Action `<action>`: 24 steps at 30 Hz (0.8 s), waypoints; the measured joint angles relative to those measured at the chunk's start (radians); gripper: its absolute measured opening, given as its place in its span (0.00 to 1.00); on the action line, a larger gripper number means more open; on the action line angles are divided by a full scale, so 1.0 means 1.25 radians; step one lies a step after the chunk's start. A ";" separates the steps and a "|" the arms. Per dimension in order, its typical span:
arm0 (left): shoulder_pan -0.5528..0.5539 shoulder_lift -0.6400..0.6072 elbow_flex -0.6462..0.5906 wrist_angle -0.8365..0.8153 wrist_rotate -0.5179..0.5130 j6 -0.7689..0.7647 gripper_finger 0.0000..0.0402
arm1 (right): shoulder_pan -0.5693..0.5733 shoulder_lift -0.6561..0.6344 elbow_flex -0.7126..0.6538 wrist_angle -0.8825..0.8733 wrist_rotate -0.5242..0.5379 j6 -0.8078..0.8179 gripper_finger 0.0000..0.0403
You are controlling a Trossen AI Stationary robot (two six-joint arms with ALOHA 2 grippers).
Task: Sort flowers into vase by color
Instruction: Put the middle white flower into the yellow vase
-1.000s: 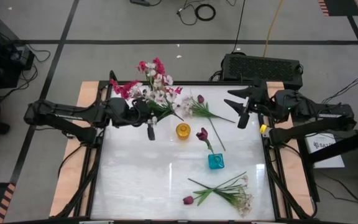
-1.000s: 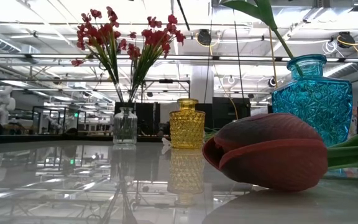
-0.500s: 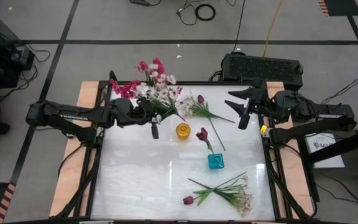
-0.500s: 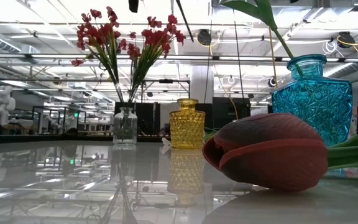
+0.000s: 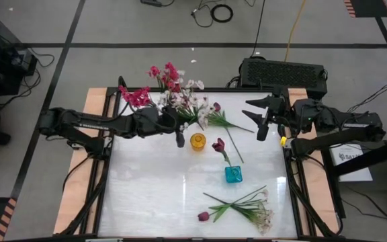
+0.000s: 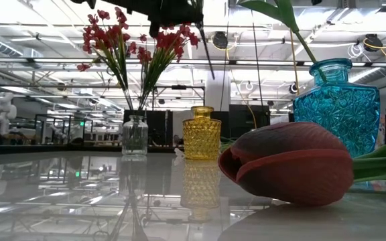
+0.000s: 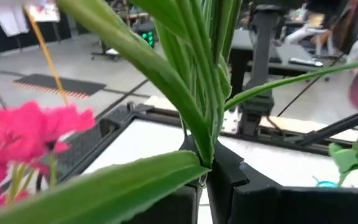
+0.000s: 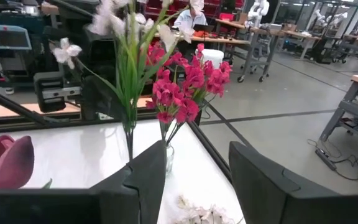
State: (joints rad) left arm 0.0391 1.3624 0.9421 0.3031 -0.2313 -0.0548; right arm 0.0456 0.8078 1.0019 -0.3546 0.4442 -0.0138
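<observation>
One white sprig [image 5: 188, 107] is clamped in our left gripper [image 5: 178, 139], just beside the yellow vase [image 5: 197, 141]. We keep the stem upright and lower it slowly into the neck.

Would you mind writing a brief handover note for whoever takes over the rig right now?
Left gripper: shut on a white sprig, held just beside the yellow vase, stem not yet in.
Right gripper: fingers open, empty, waiting at the right rear of the table.
Done: pink flowers stand in the clear vase at the rear left; one maroon tulip stands in the blue vase.
Left: seat the white sprig; then the maroon tulip with leaves lying at the rear, and the front pile of a tulip and white sprigs.
</observation>
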 joint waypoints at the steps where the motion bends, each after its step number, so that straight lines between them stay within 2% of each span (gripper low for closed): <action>1: 0.000 0.000 0.000 -0.010 -0.007 -0.009 0.03 | 0.000 0.000 0.000 0.000 0.000 -0.003 0.41; 10: -0.006 0.000 0.000 -0.094 -0.007 -0.061 0.03 | 0.000 0.000 0.000 -0.002 0.000 -0.001 0.41; 24: -0.042 0.021 0.000 -0.104 -0.007 -0.069 0.03 | 0.000 0.000 0.000 -0.002 0.000 0.001 0.41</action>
State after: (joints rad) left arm -0.0135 1.3886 0.9424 0.1728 -0.2398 -0.1406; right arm 0.0456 0.8082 1.0019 -0.3576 0.4442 -0.0120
